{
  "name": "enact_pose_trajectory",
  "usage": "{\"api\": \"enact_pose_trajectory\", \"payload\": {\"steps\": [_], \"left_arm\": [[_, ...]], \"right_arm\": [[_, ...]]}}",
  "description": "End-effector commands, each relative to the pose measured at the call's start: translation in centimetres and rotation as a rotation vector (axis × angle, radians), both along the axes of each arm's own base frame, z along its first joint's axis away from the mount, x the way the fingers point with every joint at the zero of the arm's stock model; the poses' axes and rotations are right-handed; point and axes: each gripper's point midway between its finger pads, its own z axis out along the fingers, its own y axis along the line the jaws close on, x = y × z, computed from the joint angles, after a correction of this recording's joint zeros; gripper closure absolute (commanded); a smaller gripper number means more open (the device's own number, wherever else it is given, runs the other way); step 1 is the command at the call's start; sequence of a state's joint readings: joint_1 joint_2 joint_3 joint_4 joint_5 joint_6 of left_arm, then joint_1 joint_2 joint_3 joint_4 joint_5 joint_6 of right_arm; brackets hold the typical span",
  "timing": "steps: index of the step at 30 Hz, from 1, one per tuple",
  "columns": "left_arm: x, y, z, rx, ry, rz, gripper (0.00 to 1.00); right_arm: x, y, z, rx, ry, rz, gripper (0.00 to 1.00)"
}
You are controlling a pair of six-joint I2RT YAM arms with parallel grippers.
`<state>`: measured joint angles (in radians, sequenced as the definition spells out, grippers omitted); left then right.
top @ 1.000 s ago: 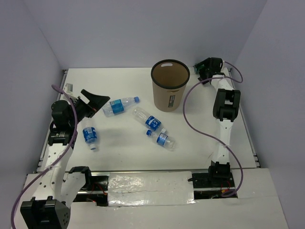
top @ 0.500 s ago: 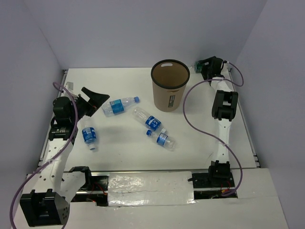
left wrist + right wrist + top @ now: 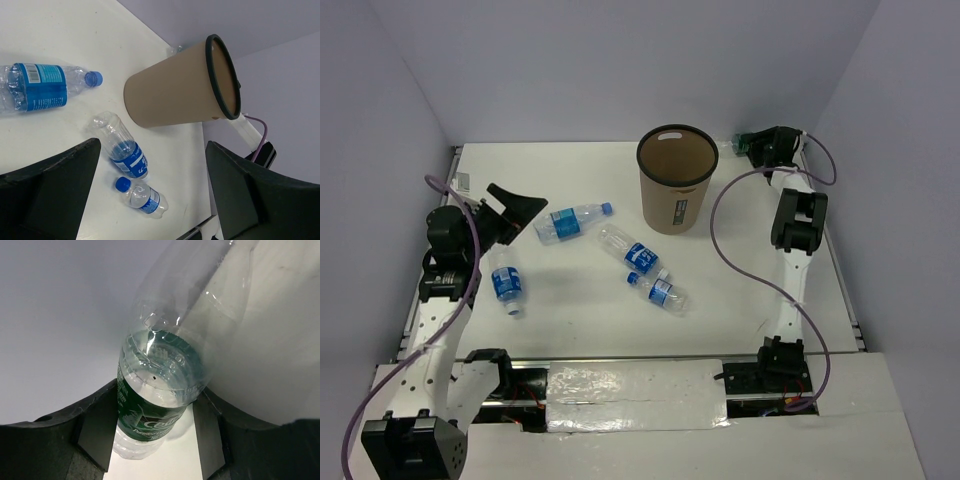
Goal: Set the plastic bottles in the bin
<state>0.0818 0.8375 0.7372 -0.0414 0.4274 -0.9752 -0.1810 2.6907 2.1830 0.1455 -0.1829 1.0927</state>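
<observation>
Green-labelled clear plastic bottle just got clamped by the right gripper, upper right of the overhead view, so it's ready to be binned; left gripper is held wide open.

White counter, matte top, boxed in on 3 sides by plain pale lavender-grey walls: back wall, L wall, R wall. The back wall meets the counter directly at the far edge; metal rails run along the side edges. Small barcode-type sticker lies near the far-L corner of the counter. Along the near edge runs a dark recessed gap w/ a crinkly, shiny wrapped strip mid-way; in front of that sits a white board. Light is soft and even, from above, giving only faint shadows on the counter. In the R wrist view the backdrop is just blurred grey-white.
</observation>
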Motion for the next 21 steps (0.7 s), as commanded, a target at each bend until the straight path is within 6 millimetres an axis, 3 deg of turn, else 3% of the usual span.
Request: {"api": "enact_pose_trajectory", "payload": {"steps": [1,2,3,4,5,6,7,8,9,10,11,15,16,18,19,20,21], "left_arm": [[-0.5,-0.2,1.6,-0.002,-0.062,-0.009,0.01],[-0.7,-0.4,1.5,-0.003,-0.063,-0.015,0.01],[-0.6,-0.4,1.9,-0.001,-0.085,-0.017,0.01],[-0.7,-0.5,2.1,0.002,-0.099,-0.029,0.01],[-0.8,-0.6,2.1,0.003,-0.102,-0.031,0.01],[-1.0,-0.6,2.2,0.005,-0.107,-0.035,0.01],[-1.1,-0.7,2.3,0.007,-0.111,-0.043,0.01],[-1.4,-0.8,2.2,0.007,-0.113,-0.049,0.01],[-1.6,-0.9,2.2,0.009,-0.120,-0.054,0.01],[-1.7,-0.9,2.2,0.013,-0.122,-0.054,0.01],[-2.0,-0.9,2.1,0.017,-0.122,-0.056,0.01],[-2.7,-1.0,1.6,0.040,-0.115,-0.060,0.01],[-2.9,-1.0,1.6,0.051,-0.120,-0.065,0.01],[-3.3,-1.1,1.6,0.058,-0.121,-0.072,0.01],[-3.4,-1.1,1.7,0.067,-0.128,-0.075,0.01],[-3.6,-1.1,1.7,0.072,-0.131,-0.076,0.01],[-3.7,-1.1,1.7,0.073,-0.132,-0.078,0.01]], "right_arm": [[-1.1,-1.6,7.3,-0.128,-0.113,0.070,0.88],[-1.5,-1.5,9.7,-0.150,-0.144,0.077,0.89],[-2.4,-1.4,8.8,-0.160,-0.119,0.090,0.90],[-3.1,-1.0,11.3,-0.207,-0.163,0.120,0.94],[-3.8,-0.8,11.8,-0.226,-0.167,0.135,0.95],[-5.0,-0.3,10.3,-0.260,-0.135,0.161,0.97],[-5.9,0.2,13.0,-0.298,-0.177,0.171,0.98],[-6.6,0.7,13.2,-0.321,-0.180,0.190,0.99],[-7.8,1.2,12.0,-0.337,-0.150,0.207,1.00],[-8.6,1.9,14.2,-0.393,-0.190,0.223,1.00],[-9.5,2.3,13.4,-0.405,-0.168,0.230,1.00],[-11.3,2.7,15.8,-0.493,-0.166,0.224,1.00],[-11.7,2.9,17.4,-0.539,-0.189,0.231,1.00],[-12.4,3.4,18.4,-0.596,-0.190,0.232,1.00],[-13.3,3.6,20.8,-0.666,-0.228,0.230,1.00],[-13.8,4.0,21.7,-0.704,-0.245,0.226,1.00],[-14.5,4.9,21.5,-0.737,-0.241,0.237,1.00]]}}
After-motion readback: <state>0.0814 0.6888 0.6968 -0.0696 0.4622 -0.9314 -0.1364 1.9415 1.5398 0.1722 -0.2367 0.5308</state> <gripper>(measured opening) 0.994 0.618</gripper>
